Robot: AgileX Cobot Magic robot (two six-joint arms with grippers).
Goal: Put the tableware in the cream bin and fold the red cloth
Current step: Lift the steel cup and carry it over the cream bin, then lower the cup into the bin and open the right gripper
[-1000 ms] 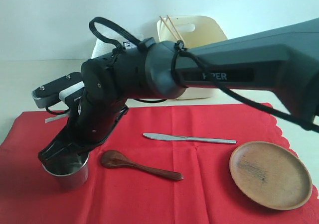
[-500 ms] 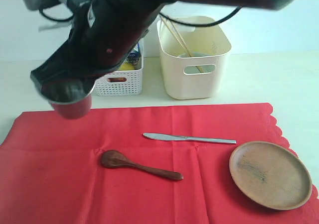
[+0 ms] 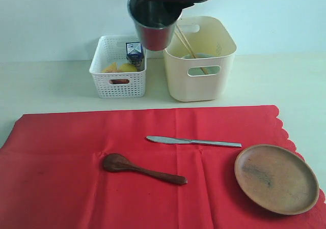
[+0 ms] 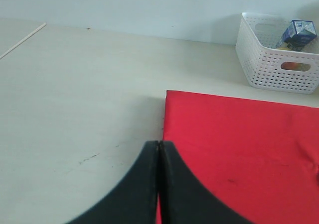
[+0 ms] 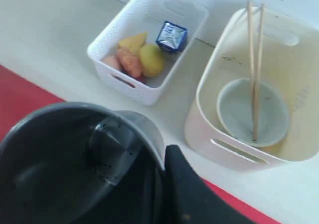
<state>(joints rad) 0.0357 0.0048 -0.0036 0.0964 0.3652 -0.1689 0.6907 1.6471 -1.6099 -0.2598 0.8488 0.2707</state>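
Transfer of tableware, cup stage. In the exterior view my right gripper [image 3: 153, 10] hangs high at the back of the scene, clamped on the rim of the steel cup [image 3: 153, 35]. The right wrist view shows one finger inside the cup wall and one outside. The cup is upright, mouth up, and sits in the air above the gap between the white perforated basket [image 3: 119, 79] and the cream bin [image 3: 204, 81], close to the bin's near-left rim. I judge it is not yet over the opening.

The bin already holds the white bowl [image 5: 234, 114] with the two chopsticks [image 5: 255, 59] leaning across it. The table knife [image 3: 193, 141], the wooden spoon [image 3: 142, 170] and the brown plate [image 3: 275, 178] lie apart from one another on the red cloth [image 3: 61, 178], which is spread flat and unfolded.

My left gripper [image 4: 158, 184] is empty, its jaws pressed together, held well above the table, out of the exterior view.

The step in hand is carrying the cup to the bin. The next move calls for shifting it sideways over the opening and clear of the chopsticks, then lowering it beside the bowl before I release. Knife, spoon and plate must follow, and the fold comes last
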